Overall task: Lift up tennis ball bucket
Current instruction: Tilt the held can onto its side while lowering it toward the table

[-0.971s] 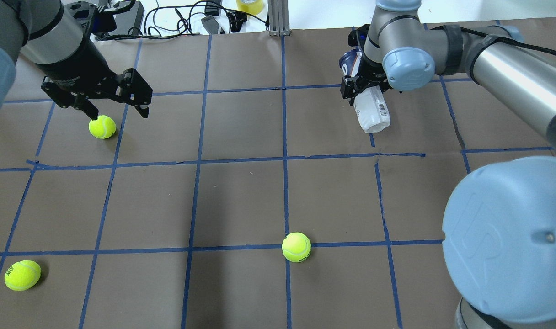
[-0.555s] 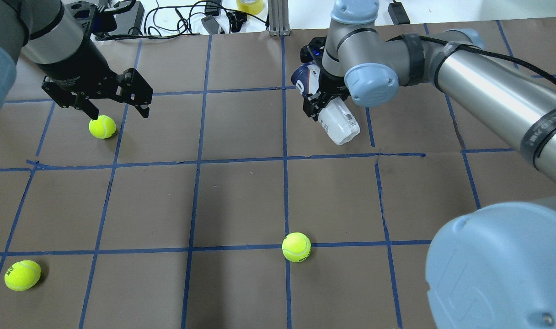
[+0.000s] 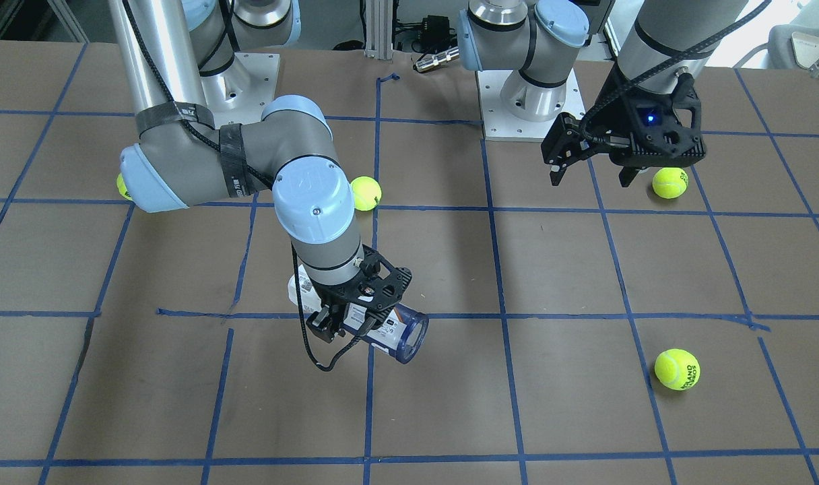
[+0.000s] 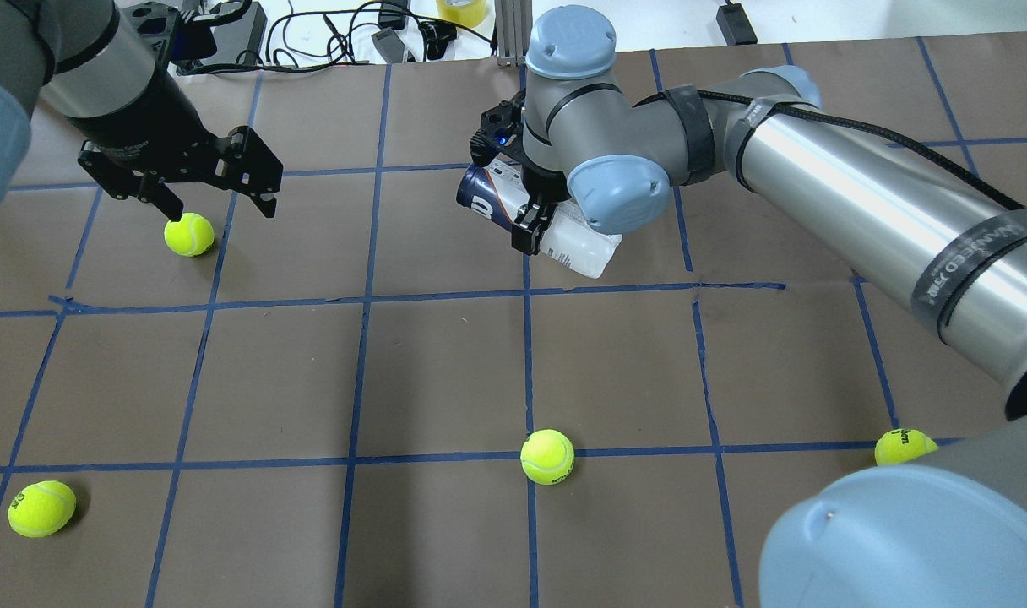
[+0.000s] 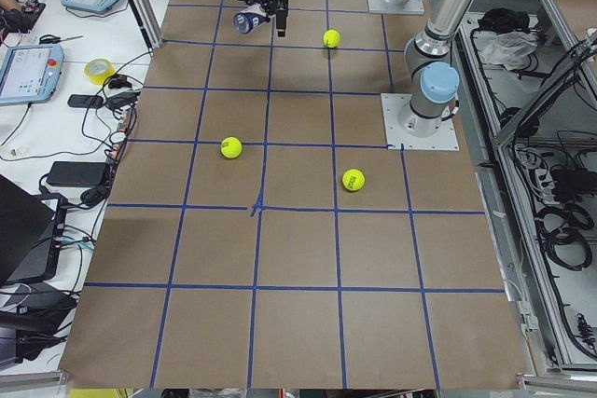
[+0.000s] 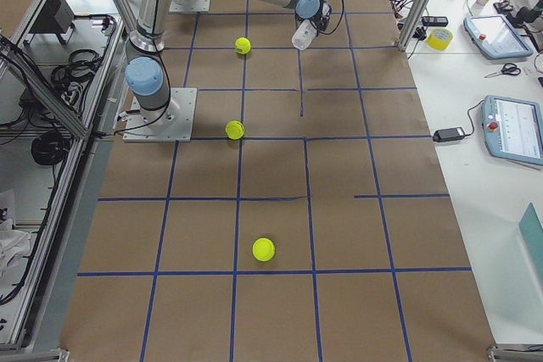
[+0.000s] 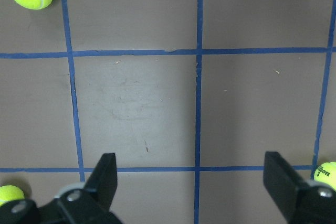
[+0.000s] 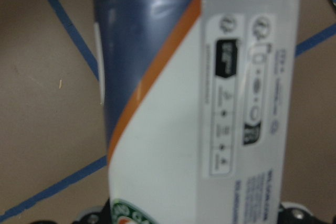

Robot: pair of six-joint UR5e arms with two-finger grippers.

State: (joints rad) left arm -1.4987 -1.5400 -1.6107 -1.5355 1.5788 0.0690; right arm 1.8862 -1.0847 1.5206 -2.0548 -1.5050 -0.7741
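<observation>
The tennis ball bucket [image 4: 488, 196] is a white can with a navy end. My right gripper [image 4: 526, 211] is shut on its middle and holds it tilted, nearly level, above the table's far centre. It also shows in the front view [image 3: 399, 331], with its open navy mouth toward the camera, and it fills the right wrist view [image 8: 199, 103]. My left gripper [image 4: 218, 208] is open and empty, hovering at the far left high above the table. Its fingers [image 7: 105, 177] frame bare table in the left wrist view.
Loose tennis balls lie at the near centre [image 4: 547, 456], near left [image 4: 40, 508] and near right [image 4: 902, 446]. Cables and a yellow tape roll [image 4: 463, 10] sit beyond the far edge beside a metal post [image 4: 513, 38]. Blue tape lines grid the brown table.
My right arm has swung left across the far side of the table, carrying the can, which has turned from pointing toward me to lying more crosswise. The left arm has not moved.
</observation>
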